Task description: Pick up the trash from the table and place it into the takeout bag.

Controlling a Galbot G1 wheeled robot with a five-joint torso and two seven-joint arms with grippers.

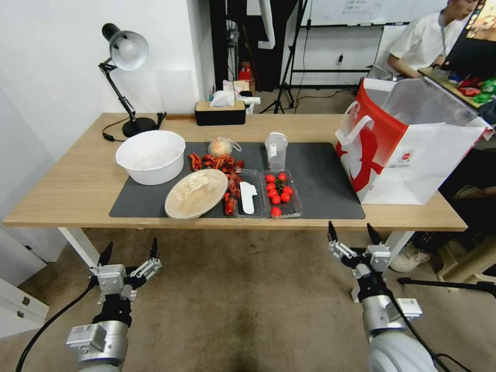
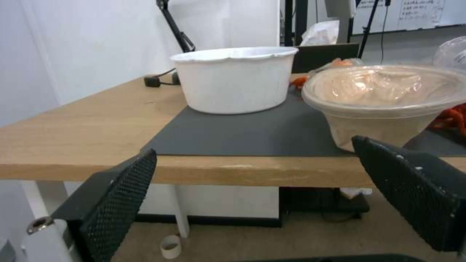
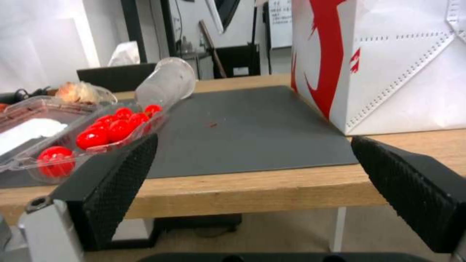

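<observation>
Hovering below the desk (image 1: pixel 77 196) edge, my left end effector (image 1: pixel 130 254) and right end effector (image 1: pixel 351 233) are both spread wide, empty. Trash stays on the mat: lidded bowl (image 1: pixel 196 192), cup (image 1: pixel 276 150). Reaching carelessly could topple the takeout bag (image 1: pixel 408 150) alongside.

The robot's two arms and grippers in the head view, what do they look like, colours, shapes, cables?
Both arms end in silvery-grey metal wrist cylinders topped by small boxy silver-and-black blocks. The left gripper and the right gripper each carry two slim, pointed black fingers; the wrist views show their pads textured with a fine dotted grid. A black cable loops from each wrist.
</observation>
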